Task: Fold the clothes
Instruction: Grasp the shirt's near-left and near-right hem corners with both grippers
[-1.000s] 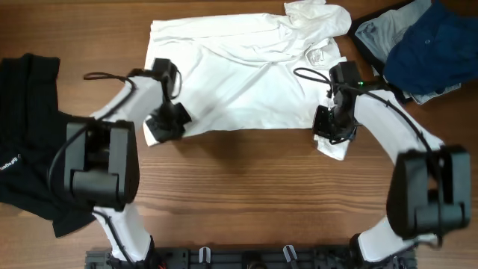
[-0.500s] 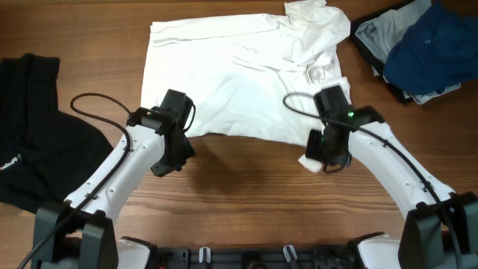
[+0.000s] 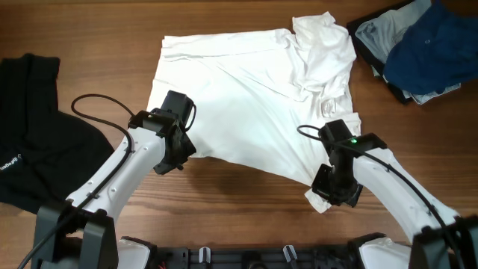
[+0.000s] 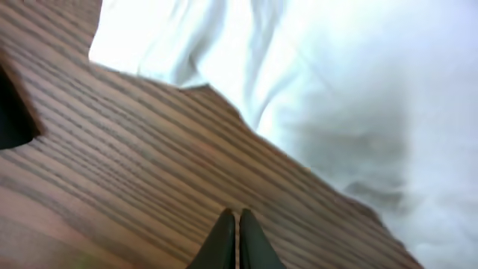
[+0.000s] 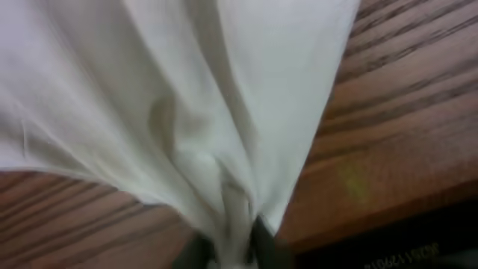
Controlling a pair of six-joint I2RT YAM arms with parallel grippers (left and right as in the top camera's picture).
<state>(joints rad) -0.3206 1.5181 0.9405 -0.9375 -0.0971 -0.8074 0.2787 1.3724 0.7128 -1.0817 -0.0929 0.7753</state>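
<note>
Since the earlier frame the right gripper [image 3: 326, 196] is dragging a pinched corner of the white T-shirt [image 3: 246, 104], lying at upper centre, toward the near edge, while the left gripper [image 3: 166, 161] is hanging clenched and empty over the counter [image 3: 246, 202], probably needing to regrasp the hem for flattening.

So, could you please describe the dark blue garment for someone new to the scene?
On the brown wooden table, look to the far right corner, beyond the large white T-shirt. There the crumpled dark blue garment lies uppermost, over a pale grey-blue one.
</note>
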